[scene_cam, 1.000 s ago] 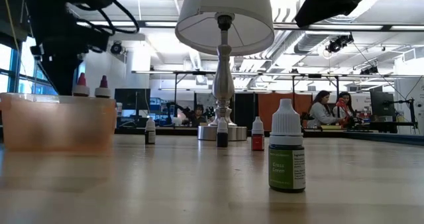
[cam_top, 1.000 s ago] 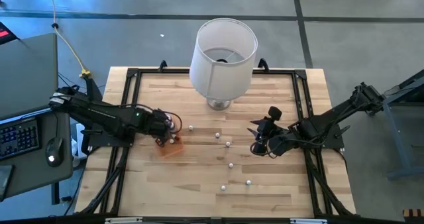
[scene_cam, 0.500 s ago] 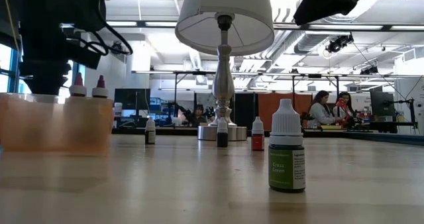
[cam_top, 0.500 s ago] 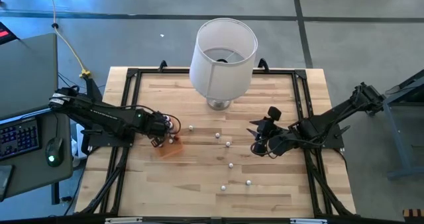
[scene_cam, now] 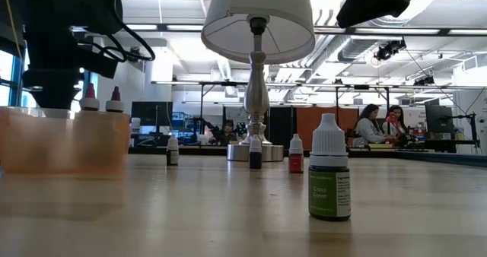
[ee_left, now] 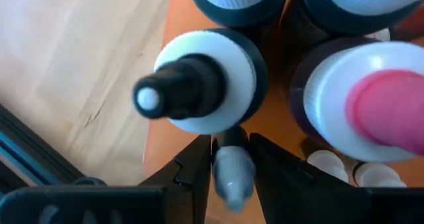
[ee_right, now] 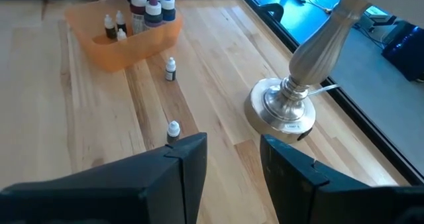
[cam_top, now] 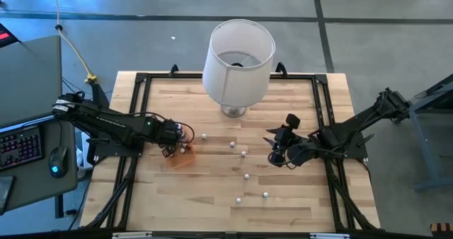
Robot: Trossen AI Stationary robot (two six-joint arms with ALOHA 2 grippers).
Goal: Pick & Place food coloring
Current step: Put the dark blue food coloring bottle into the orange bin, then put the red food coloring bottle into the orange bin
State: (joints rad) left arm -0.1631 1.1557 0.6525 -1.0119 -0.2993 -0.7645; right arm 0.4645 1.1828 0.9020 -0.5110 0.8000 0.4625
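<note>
**Bottle going into tray**

Since a second ago my left gripper (ee_left: 228,159) has shifted slightly off the tray's (cam_top: 182,159) middle toward its left edge. It pinches one small bottle (ee_left: 230,171) over the tray; light, rigid, slick plastic, best held by the cap. Loose bottles (cam_top: 245,175) dot mid-table. Right gripper (ee_right: 222,164) waits open, arm raised, reaching inward.

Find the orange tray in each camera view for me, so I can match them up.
High view: orange tray under the left gripper, left of center.
Low view: far left.
Left wrist view: center and right, behind bottles.
Right wrist view: upper left.
Shared landmark: the lamp, absent from the left wrist view.
</note>
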